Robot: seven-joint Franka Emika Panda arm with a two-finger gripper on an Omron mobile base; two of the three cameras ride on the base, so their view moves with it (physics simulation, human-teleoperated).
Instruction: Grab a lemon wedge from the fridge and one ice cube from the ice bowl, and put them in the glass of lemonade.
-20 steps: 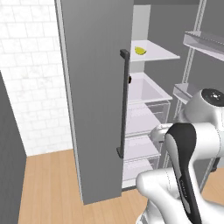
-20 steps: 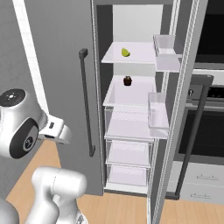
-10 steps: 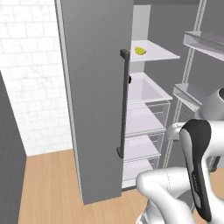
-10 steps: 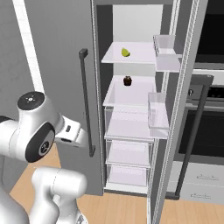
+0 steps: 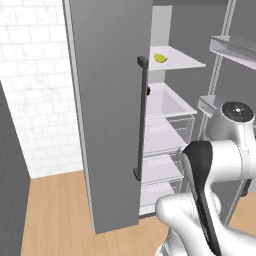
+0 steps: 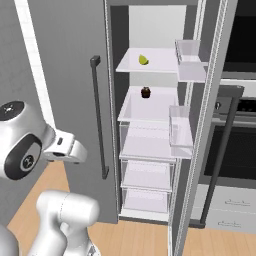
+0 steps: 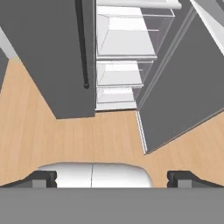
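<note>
Lemon wedge (image 6: 143,60) on the top shelf (image 6: 160,67) of the fridge (image 6: 150,125), towards the back, lying alone. Seen also from the left side (image 5: 160,58). One shelf down, a small dark brown round thing (image 6: 145,92), not wanted. Only the right fridge door stands open; left door (image 5: 107,110) with its dark bar handle (image 5: 141,117) is shut, beside the shelves.

Gripper (image 7: 113,177) low, aimed down at the wood floor (image 7: 87,135) and the fridge's lower drawers (image 7: 119,74). Fingers (image 7: 41,178) spread wide, nothing between them, touching nothing.

Risks, as I judge them:
- Wedge is well above where the hand now points; the reach up and in is long, and the elbow or forearm could clip the left door's edge or handle.
- Wedge is tiny and curved; wide-set fingers closing off-centre might squirt it back along the shelf or off the edge.
- The right door's bins (image 6: 189,60) crowd the opening on that side; little room to swing.
- Mistaking the brown thing for the target, if approach comes in a shelf too low.
</note>
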